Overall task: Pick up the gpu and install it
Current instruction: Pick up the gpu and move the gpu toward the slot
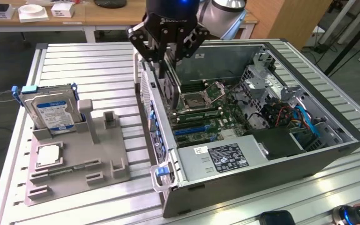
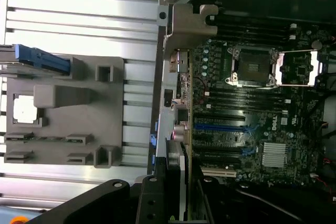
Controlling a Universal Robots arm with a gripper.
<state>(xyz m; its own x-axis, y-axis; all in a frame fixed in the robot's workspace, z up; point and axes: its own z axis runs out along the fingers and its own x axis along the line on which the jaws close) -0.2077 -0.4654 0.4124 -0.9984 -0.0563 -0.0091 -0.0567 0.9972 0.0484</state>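
Observation:
The gpu [image 1: 169, 84] is a thin black card hanging upright from my gripper [image 1: 165, 56], which is shut on its top edge. It hangs inside the open computer case [image 1: 330, 140], close to the wall on the exterior view's left, above the motherboard [image 1: 205, 117] and just behind the blue expansion slots [image 1: 191, 128]. In the wrist view the gpu [image 2: 176, 174] shows edge-on with its greyish metal end, between my fingers [image 2: 152, 203], at right angles to the blue slots [image 2: 220, 128]. The card's lower edge looks well above the board.
A grey parts fixture [image 1: 105, 154] lies on the slatted table to the exterior view's left of the case. It holds a silver hard drive [image 1: 50, 108] and a processor chip [image 1: 47, 155]. The power supply [image 1: 227, 157] fills the case's near end. A hand [image 1: 358, 215] is at the table's near corner.

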